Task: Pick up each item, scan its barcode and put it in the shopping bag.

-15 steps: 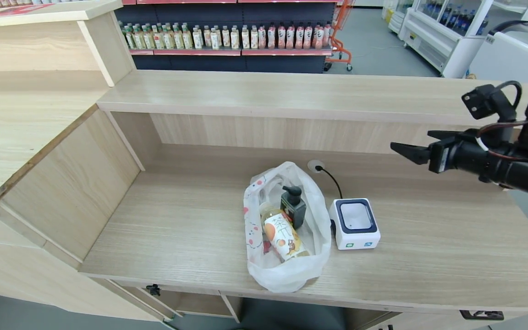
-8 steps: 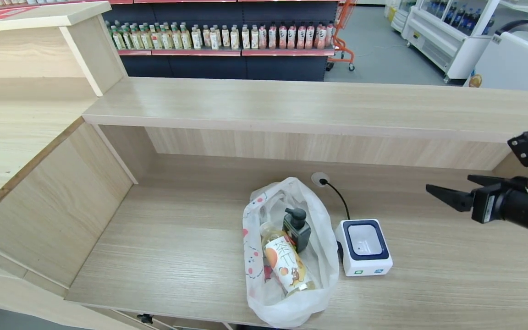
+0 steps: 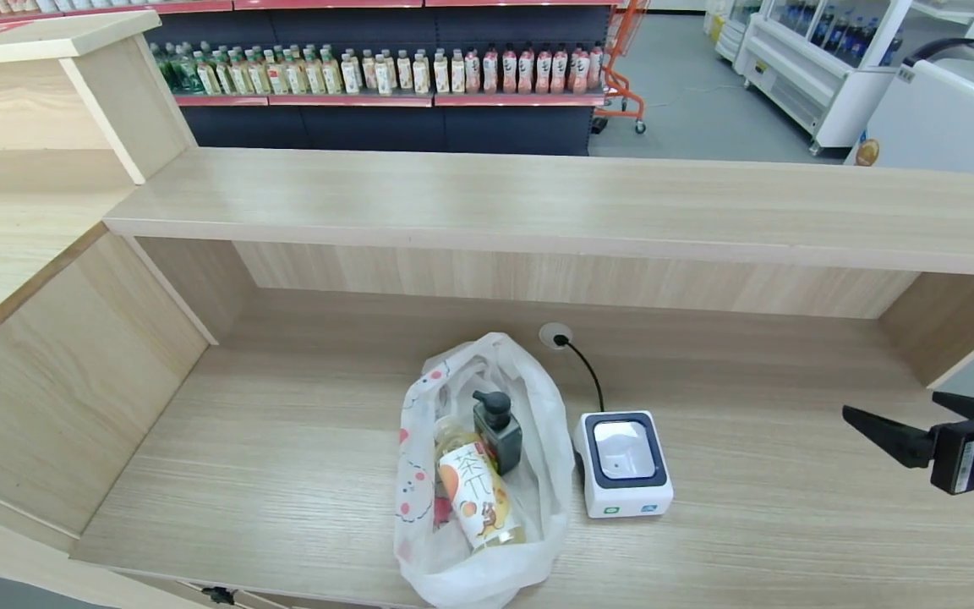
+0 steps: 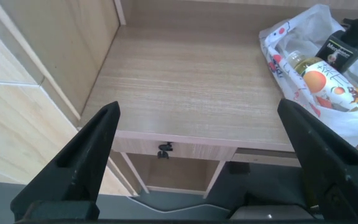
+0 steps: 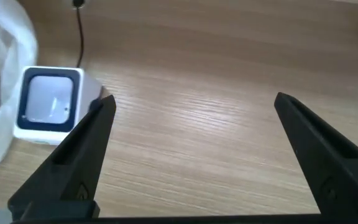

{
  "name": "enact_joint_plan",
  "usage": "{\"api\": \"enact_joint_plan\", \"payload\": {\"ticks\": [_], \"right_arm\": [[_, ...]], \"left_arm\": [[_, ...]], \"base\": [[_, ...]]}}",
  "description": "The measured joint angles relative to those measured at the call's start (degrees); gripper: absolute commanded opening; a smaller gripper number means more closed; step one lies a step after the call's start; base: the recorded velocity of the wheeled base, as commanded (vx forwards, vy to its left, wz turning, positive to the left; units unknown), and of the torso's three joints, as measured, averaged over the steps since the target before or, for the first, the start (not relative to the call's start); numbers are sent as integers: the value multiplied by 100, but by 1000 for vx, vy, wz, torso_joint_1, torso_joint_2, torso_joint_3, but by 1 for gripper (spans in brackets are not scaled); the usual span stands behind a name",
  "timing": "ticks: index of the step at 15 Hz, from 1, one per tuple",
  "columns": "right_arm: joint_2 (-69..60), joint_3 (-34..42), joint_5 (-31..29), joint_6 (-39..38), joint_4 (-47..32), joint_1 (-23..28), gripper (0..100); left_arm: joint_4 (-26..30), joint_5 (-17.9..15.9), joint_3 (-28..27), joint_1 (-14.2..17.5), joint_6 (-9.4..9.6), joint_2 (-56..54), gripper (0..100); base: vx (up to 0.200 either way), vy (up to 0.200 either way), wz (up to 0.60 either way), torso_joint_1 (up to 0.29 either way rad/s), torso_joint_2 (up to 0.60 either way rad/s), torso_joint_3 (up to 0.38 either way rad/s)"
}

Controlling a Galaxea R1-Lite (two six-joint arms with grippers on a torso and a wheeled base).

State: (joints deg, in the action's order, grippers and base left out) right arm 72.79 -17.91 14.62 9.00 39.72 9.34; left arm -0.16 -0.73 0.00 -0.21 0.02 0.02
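Observation:
A white plastic shopping bag (image 3: 419, 507) lies open on the lower counter (image 3: 284, 440). Inside it are a dark pump bottle (image 3: 497, 430) and a tea bottle with an orange and white label (image 3: 474, 491). A white barcode scanner (image 3: 622, 463) with a dark-framed window stands just right of the bag. My right gripper (image 3: 918, 419) hangs open and empty above the counter, well to the right of the scanner (image 5: 48, 102). In its own wrist view the right gripper (image 5: 192, 102) has its jaws wide apart. My left gripper (image 4: 199, 109) is open and empty, off the counter's front left edge, away from the bag (image 4: 291, 43).
A raised wooden ledge (image 3: 538, 203) runs along the back of the counter, with side walls at left and right. The scanner's black cable (image 3: 588, 372) leads to a hole behind the bag. Bare counter lies left of the bag and right of the scanner.
The head camera has shifted. My open right gripper has dropped lower and drawn back to the right, away from the scanner. Bag, bottles and scanner stay put.

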Motion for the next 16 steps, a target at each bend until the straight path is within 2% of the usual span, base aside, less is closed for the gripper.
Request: {"api": "enact_joint_plan", "payload": {"ticks": [7,9,11,16], "right_arm": [[-1154,1364,-96,4,73,182,100],[-1673,1631,-343,4,-6,193,100],[-2287,1731,-516,4,-444,193,100],[-4578,1783,-650,-99,-2433,118,100]], "left_arm": [[0,5,0,5,-2,0,100],[0,5,0,0,-2,0,100],[0,2,0,5,-2,0,100],[0,2,0,0,-2,0,100]], "base": [[0,0,0,0,0,0],[0,0,0,0,0,0],[0,0,0,0,0,0],[0,0,0,0,0,0]]}}
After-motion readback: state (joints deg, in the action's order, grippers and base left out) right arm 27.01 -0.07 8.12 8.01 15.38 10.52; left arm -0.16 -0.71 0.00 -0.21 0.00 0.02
